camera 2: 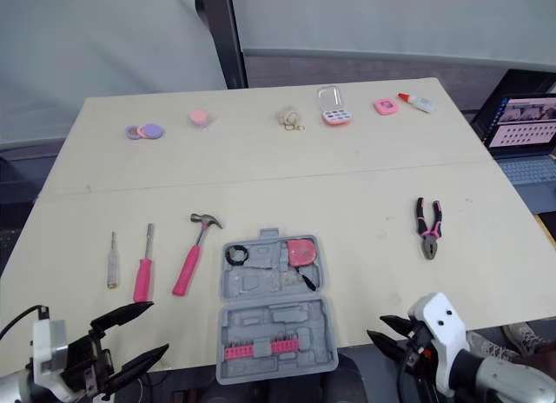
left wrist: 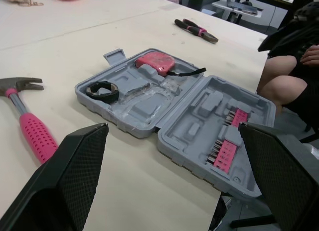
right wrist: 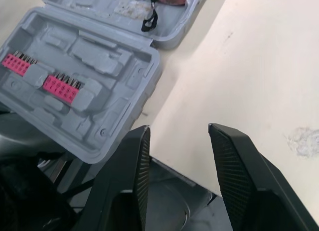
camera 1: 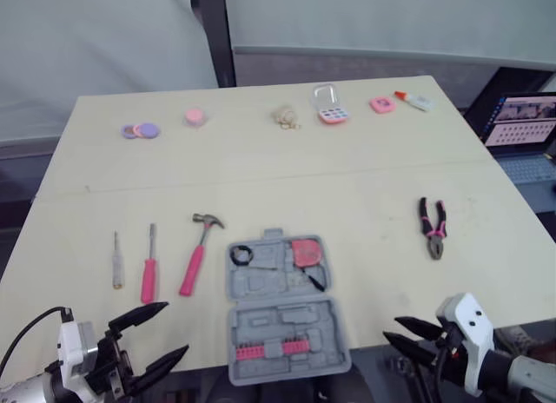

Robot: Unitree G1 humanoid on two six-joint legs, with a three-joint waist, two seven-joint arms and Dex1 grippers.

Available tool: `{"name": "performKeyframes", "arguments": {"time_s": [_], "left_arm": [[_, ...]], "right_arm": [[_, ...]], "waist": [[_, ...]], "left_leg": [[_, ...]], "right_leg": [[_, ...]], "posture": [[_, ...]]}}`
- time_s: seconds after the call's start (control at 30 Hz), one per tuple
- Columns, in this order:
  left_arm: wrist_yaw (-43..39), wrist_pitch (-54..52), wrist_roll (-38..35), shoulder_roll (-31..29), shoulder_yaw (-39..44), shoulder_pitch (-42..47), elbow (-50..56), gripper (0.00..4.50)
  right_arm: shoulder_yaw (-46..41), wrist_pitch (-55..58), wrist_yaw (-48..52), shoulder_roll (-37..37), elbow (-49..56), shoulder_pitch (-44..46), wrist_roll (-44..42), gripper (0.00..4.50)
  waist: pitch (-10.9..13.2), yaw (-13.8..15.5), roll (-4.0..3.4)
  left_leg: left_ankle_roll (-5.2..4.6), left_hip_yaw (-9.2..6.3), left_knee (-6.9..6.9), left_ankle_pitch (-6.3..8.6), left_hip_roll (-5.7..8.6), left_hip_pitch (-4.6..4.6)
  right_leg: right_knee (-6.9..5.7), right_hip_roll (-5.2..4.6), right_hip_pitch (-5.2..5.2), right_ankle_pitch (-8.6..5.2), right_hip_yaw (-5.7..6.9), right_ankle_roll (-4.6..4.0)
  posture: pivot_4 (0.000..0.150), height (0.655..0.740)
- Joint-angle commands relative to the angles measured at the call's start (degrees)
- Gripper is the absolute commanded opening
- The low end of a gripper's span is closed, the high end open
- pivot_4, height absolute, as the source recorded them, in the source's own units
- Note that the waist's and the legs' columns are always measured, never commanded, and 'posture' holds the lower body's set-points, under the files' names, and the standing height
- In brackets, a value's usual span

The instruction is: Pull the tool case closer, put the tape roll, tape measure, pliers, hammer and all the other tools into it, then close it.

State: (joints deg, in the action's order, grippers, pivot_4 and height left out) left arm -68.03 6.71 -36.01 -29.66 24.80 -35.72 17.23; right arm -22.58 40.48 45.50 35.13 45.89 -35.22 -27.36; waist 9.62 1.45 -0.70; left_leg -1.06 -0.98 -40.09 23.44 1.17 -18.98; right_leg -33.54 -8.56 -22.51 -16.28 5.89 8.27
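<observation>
currently both the left tool (camera 1: 174, 328) and right tool (camera 1: 393, 327) are spread and empty, with the open tool case (camera 1: 287, 323) between them, hammer (camera 1: 198, 254) ahead of the left, pliers (camera 1: 433, 228) ahead of the right.

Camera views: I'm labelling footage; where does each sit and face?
Head eyes: high, facing down over the beige rectangular table; left claw and right claw at its near edge.
Left wrist: low, facing the open grey plastic tool case, own claw open.
Right wrist: above the table edge, own claw open.
All show the case.
</observation>
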Motion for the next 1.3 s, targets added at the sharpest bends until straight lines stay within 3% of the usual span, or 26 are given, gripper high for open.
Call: {"name": "performKeyframes", "arguments": {"time_s": [0.03,0.17,0.27,0.33,0.4,0.57,0.87,1.03,1.3], "left_arm": [[-0.5,1.5,-1.3,0.4,1.0,0.3,0.2,4.5],[0.1,1.7,-1.1,0.5,-0.5,2.8,1.3,4.5],[2.0,-0.8,-1.9,-0.2,-3.5,8.7,3.8,4.5],[2.1,-1.8,-1.8,-0.8,-5.3,11.8,4.8,4.5],[2.0,-2.9,-1.6,-1.6,-7.3,15.1,5.4,4.5],[2.5,-5.2,-1.6,-2.3,-10.4,20.6,5.7,4.5],[1.9,-4.2,0.5,-2.2,-13.5,22.1,4.8,4.5],[3.5,-3.9,0.9,-1.3,-14.0,21.9,5.3,4.5],[4.6,-3.0,1.6,-0.8,-14.4,20.5,5.9,4.5]], "right_arm": [[0.8,-2.9,-0.4,0.1,-1.8,0.5,0.5,1.99],[0.2,-3.8,-1.2,0.0,-3.8,1.3,0.6,1.99],[-3.8,-0.9,-2.8,0.7,-5.9,3.5,-1.6,2.73],[-6.0,0.8,-4.4,1.2,-7.5,5.7,-2.3,3.82],[-8.1,3.3,-6.9,1.8,-9.4,9.1,-2.7,4.37],[-8.2,11.1,-16.3,2.5,-13.8,19.3,-0.6,4.37],[-5.4,26.0,-31.8,-2.2,-26.8,42.7,2.3,4.37],[-3.5,25.3,-36.4,-3.5,-34.3,49.5,6.1,4.37],[1.5,19.6,-37.6,-5.3,-44.2,52.9,10.6,4.37]], "waist": [[0.0,0.0,-0.01],[0.0,0.0,-0.02],[0.0,0.1,-0.02],[0.0,0.1,-0.02],[0.0,0.0,-0.05],[-0.1,-0.6,-0.24],[-0.1,-1.0,-0.35],[-0.1,-0.6,-0.38],[-0.1,-1.4,-0.4]], "left_leg": [[-0.01,0.0,0.0,0.0,0.0,0.0],[-0.01,-0.02,0.0,0.0,0.0,-0.01],[-0.01,-0.01,-0.02,0.0,0.01,0.0],[-0.02,-0.03,-0.09,-0.01,0.0,0.0],[-0.02,-0.03,-0.09,-0.01,0.01,0.0],[0.01,0.02,-0.04,-0.01,0.11,0.01],[0.05,0.03,-0.05,-0.03,0.12,-0.03],[0.04,0.02,-0.08,-0.03,0.16,-0.11],[0.06,0.04,-0.09,-0.04,0.14,-0.1]], "right_leg": [[0.0,0.0,0.0,0.0,0.0,0.0],[0.0,0.0,0.0,-0.01,0.02,-0.01],[-0.03,0.0,0.01,0.0,0.01,-0.01],[-0.1,-0.03,0.04,0.02,0.0,0.01],[-0.29,-0.02,0.04,0.03,0.0,0.02],[-0.32,0.09,-0.03,0.01,0.03,0.0],[-0.31,0.1,-0.07,0.01,0.04,0.0],[-0.31,0.07,-0.1,0.02,0.06,0.02],[-0.34,0.11,-0.09,0.03,0.08,0.03]], "posture": [[0.15,0.74],[0.15,0.74],[0.15,0.74],[0.15,0.74],[0.15,0.74],[0.15,0.74],[0.15,0.74],[0.15,0.74],[0.15,0.74]]}}
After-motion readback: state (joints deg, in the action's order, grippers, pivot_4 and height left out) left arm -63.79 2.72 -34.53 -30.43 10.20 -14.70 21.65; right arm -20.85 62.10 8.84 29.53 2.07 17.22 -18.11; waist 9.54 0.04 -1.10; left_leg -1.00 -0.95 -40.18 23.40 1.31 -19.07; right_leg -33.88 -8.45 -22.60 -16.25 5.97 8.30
